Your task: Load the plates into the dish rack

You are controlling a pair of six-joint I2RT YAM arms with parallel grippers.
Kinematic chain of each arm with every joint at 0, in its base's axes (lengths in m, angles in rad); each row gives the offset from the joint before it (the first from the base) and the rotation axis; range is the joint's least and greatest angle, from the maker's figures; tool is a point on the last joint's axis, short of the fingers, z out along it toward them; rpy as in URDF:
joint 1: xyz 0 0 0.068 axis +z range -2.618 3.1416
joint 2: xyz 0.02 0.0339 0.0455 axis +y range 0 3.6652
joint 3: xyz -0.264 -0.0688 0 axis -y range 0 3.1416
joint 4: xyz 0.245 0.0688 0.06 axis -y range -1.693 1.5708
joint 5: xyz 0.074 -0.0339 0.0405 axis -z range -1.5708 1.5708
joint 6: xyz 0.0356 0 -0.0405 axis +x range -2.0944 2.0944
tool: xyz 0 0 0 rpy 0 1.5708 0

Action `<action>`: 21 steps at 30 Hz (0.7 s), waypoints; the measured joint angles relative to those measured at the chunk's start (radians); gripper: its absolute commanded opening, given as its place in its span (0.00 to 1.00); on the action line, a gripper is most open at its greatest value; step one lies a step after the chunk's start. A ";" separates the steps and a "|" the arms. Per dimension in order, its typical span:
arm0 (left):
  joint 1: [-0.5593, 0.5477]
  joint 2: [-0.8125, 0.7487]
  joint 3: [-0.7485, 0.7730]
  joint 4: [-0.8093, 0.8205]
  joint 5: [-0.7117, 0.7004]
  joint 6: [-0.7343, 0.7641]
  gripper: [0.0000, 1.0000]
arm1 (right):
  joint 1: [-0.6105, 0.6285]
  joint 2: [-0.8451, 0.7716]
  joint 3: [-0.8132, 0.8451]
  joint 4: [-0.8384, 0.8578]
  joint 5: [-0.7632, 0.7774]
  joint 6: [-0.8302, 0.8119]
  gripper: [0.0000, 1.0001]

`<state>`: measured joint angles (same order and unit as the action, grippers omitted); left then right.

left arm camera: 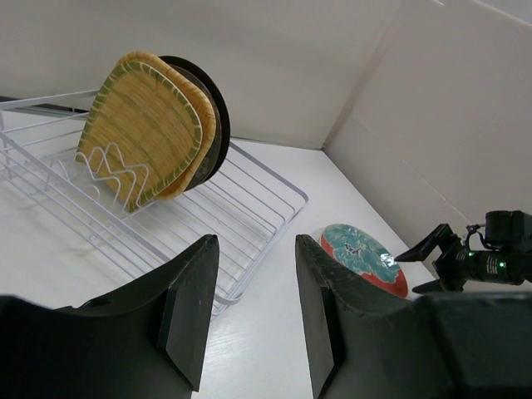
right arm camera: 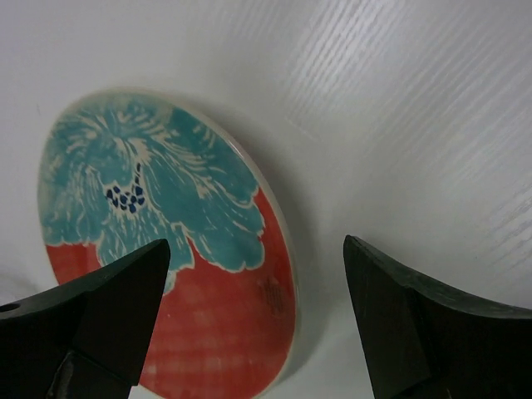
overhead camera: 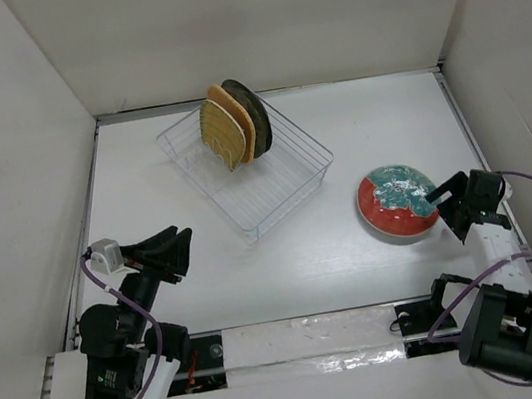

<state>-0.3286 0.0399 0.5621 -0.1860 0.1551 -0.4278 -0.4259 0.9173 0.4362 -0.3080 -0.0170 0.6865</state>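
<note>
1. Nearest the right wrist lens: right gripper (right arm camera: 253, 249), jaws spread wide, holding nothing, poised over the rim of the red-rimmed teal plate (right arm camera: 166, 233); contact with that rim impossible to tell
2. Nearest the left wrist lens: left gripper (left arm camera: 256, 245), jaws parted by a moderate gap, empty, raised above the table (overhead camera: 308, 274) and well apart from every plate
3. Location of red-rimmed teal plate: face up on the table, right of the dish rack (overhead camera: 287, 171) and outside it
4. Location of dish rack: mid-table toward the rear, turned at an angle to the table edges
5. Contents of rack, far-left end, upright on edge among the prongs, front to rear: yellow ribbed plate (left arm camera: 145, 125), orange plate (overhead camera: 244, 122), dark grey plate (overhead camera: 254, 110), packed close together
6. Hidden or cut off: faces of orange and dark grey plates covered by the plate in front, edges only on show; lower part of teal plate masked by the near finger in the right wrist view; left end of rack cropped in the left wrist view
</note>
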 measured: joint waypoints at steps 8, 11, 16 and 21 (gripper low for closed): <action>-0.010 -0.004 0.000 -0.007 -0.016 0.000 0.39 | -0.006 0.096 -0.032 0.056 -0.187 -0.020 0.81; -0.014 -0.001 0.000 -0.008 -0.025 0.000 0.39 | -0.006 0.153 -0.051 0.143 -0.230 -0.011 0.74; -0.018 0.002 0.000 -0.008 -0.029 0.000 0.39 | -0.006 0.226 -0.095 0.309 -0.252 0.021 0.27; -0.018 0.003 0.000 -0.009 -0.033 0.000 0.39 | -0.010 0.274 -0.146 0.484 -0.331 0.110 0.00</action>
<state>-0.3470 0.0425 0.5621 -0.1951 0.1219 -0.4274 -0.4355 1.1908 0.2897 0.1761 -0.3481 0.7967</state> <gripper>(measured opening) 0.389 0.067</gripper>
